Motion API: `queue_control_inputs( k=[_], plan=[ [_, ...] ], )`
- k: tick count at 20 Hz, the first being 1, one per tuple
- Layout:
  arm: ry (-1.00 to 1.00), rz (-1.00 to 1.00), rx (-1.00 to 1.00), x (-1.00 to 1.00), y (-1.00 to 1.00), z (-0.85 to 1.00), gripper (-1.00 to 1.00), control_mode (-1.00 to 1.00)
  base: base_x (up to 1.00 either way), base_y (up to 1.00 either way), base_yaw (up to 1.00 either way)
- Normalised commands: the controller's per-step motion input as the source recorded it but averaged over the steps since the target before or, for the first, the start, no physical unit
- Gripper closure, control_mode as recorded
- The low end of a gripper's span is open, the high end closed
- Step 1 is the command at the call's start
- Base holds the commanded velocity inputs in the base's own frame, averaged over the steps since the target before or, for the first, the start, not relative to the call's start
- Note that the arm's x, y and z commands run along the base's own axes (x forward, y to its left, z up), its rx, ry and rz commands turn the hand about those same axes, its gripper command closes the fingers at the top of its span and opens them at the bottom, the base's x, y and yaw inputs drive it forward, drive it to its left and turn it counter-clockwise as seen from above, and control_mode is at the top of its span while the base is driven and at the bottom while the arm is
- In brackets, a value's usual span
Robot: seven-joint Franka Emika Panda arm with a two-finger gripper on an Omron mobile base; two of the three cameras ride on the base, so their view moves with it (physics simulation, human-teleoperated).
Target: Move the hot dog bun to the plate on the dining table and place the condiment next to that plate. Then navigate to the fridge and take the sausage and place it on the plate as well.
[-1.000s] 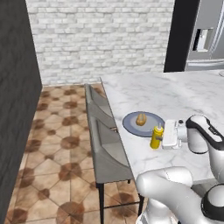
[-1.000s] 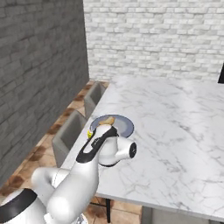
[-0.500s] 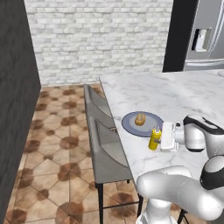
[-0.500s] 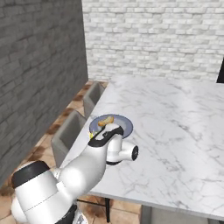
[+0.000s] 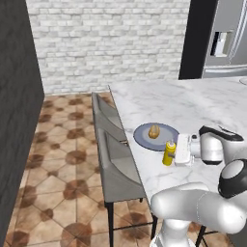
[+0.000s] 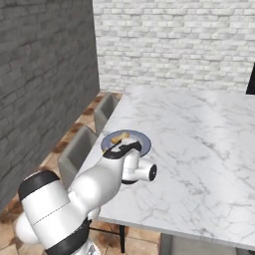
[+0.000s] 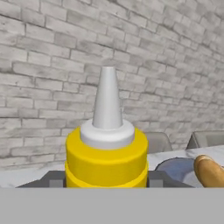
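Bright, even, soft-edged rendered light

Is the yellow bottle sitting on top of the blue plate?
No, the yellow bottle stands upright on the marble table just beside the plate, with the bun alone on the plate.

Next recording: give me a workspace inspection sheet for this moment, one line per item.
Surface: dining table, white marble top.
Job's things: hot dog bun on the plate; condiment upright beside the plate; fridge at the far end, doors shut.
Clutter: nothing seen.
Grippers: gripper shut on the condiment.
Cables: nothing seen.
Surroundings: grey stools along the table edge, white brick wall, tiled floor.
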Motion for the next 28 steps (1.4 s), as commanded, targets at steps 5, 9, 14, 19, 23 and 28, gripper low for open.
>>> queue_control_inputs(
  k=[5, 9, 14, 19, 23, 28],
  plan=[
    [0.0, 0.01, 0.0, 0.18, -0.07, -0.18, 1.0, -1.0, 0.0, 0.0, 0.0],
    [0.0, 0.01, -0.01, 0.18, -0.01, -0.32, 1.0, -1.0, 0.0, 0.0, 0.0],
    [0.0, 0.02, 0.0, 0.05, -0.04, -0.33, -1.0, -1.0, 0.0, 0.0, 0.0],
    [-0.01, 0.01, 0.0, 0.0, -0.09, -0.1, -1.0, -1.0, 0.0, 0.0, 0.0],
    [0.0, 0.0, 0.0, -0.1, -0.01, 0.0, -1.0, -1.0, 0.0, 0.0, 0.0],
    [0.0, 0.0, 0.0, -0.13, 0.0, 0.0, -1.0, -1.0, 0.0, 0.0, 0.0]
  ],
)
